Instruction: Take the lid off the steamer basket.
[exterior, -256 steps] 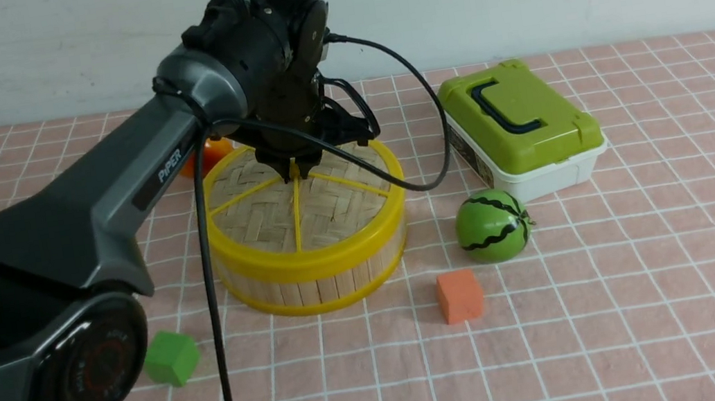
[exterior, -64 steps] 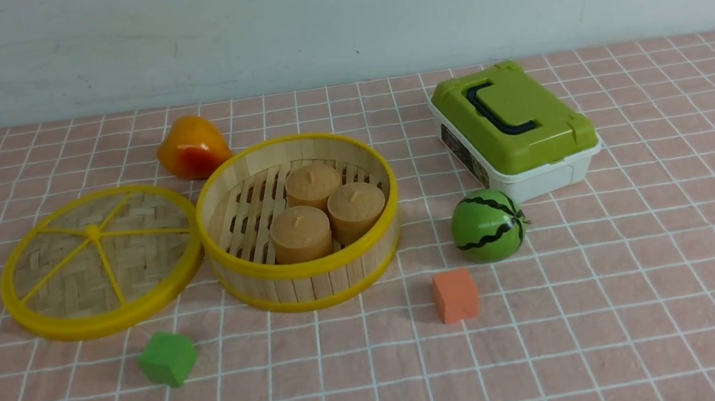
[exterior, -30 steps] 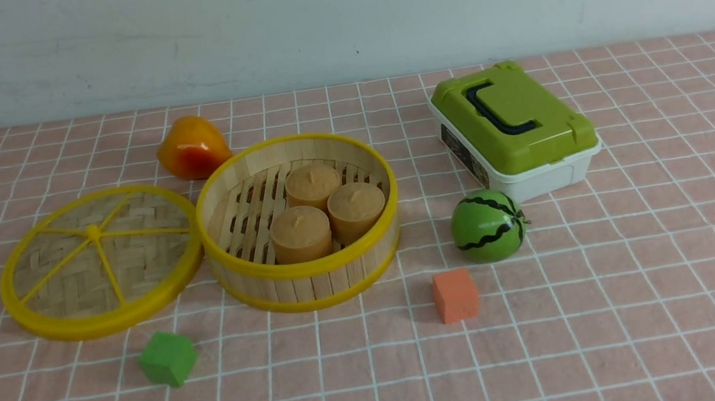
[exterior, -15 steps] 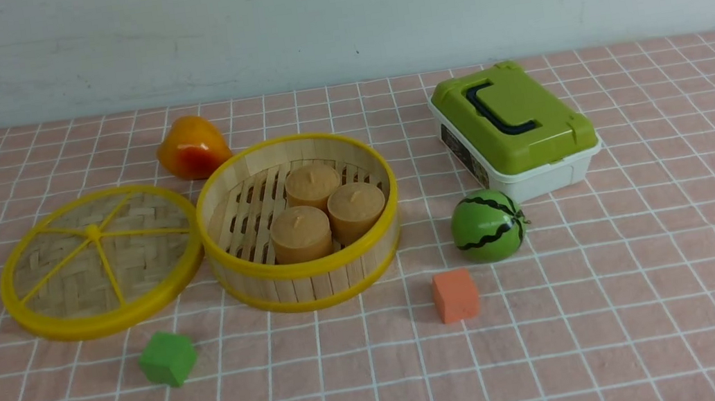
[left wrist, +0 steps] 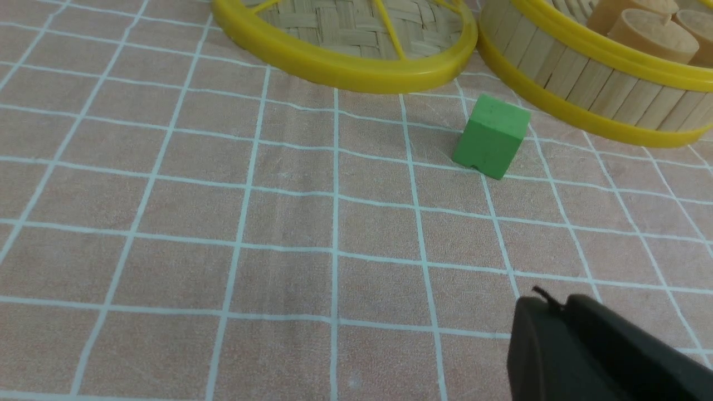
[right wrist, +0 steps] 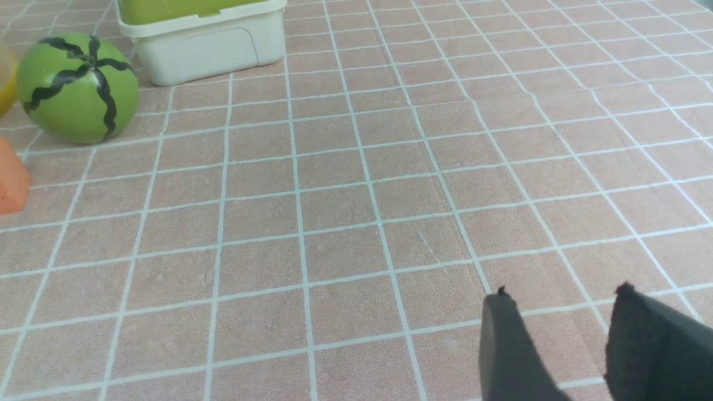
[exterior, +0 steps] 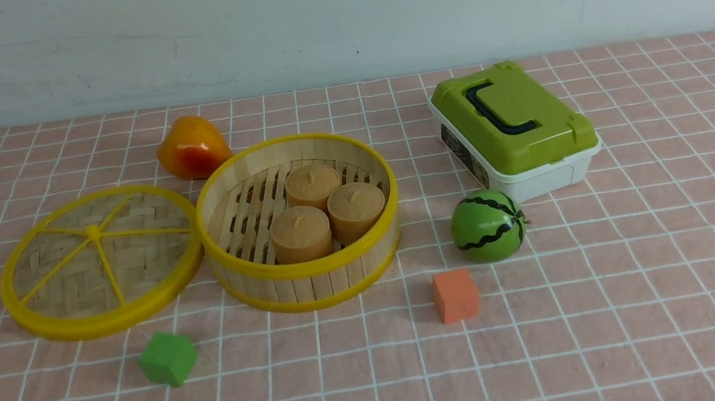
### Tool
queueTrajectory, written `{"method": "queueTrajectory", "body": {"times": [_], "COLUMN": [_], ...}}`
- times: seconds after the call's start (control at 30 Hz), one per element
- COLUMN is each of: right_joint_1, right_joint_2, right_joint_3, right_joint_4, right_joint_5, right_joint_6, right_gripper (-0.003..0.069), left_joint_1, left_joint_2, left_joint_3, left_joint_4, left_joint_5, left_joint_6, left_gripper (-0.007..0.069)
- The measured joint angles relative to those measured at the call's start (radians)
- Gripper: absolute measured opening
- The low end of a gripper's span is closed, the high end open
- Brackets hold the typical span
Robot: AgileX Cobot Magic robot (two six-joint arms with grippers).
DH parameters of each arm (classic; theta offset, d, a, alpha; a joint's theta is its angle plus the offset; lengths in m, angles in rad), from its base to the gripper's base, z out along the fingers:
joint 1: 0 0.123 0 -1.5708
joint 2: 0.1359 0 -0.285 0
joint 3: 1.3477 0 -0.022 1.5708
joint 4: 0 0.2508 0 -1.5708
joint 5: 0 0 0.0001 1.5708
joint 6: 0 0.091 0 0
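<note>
Pale wall [exterior: 331, 15] is rising behind the pink, white-gridded desk [exterior: 628, 330], and both arms are keeping out of my front view. The change that matters is showing plainly: the lid [exterior: 135, 260] is off, lying flat on the desk ahead of my left gripper [left wrist: 556, 306], beyond the green block [exterior: 168, 358]. The steamer basket [exterior: 303, 288] is sitting beside it, also ahead of that gripper but farther toward the right arm's side. Its top is open, and three tan buns [exterior: 300, 233] are showing on the slats. The lid's edge is lying so close to the basket that I'm not able to tell whether they are touching.

My left gripper is holding nothing — its fingertips are coming together over bare desk, well apart from the lid. My right gripper [right wrist: 563, 295] is standing with its tips parted and nothing between them; the watermelon ball [exterior: 487, 225] and green-topped box [exterior: 515, 129] are resting beyond it, playing no part in this job.

I'm judging the task finished: nothing is calling for another grasp. I'm leaning toward leaving both arms parked, since reaching back in would only be risking a nudge to the lid or a tipped bun.
</note>
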Motion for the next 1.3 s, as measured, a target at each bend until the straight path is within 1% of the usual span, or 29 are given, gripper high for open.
{"method": "queueTrajectory", "body": {"times": [1.3], "right_joint_1": [0.0], "right_joint_2": [0.0], "right_joint_3": [0.0], "right_joint_4": [0.0], "right_joint_5": [0.0], "right_joint_6": [0.0], "right_gripper": [0.0241], "left_joint_1": [0.0], "left_joint_2": [0.0], "left_joint_3": [0.0], "left_joint_4": [0.0], "left_joint_5": [0.0], "left_joint_6": [0.0], "left_gripper": [0.0079]}}
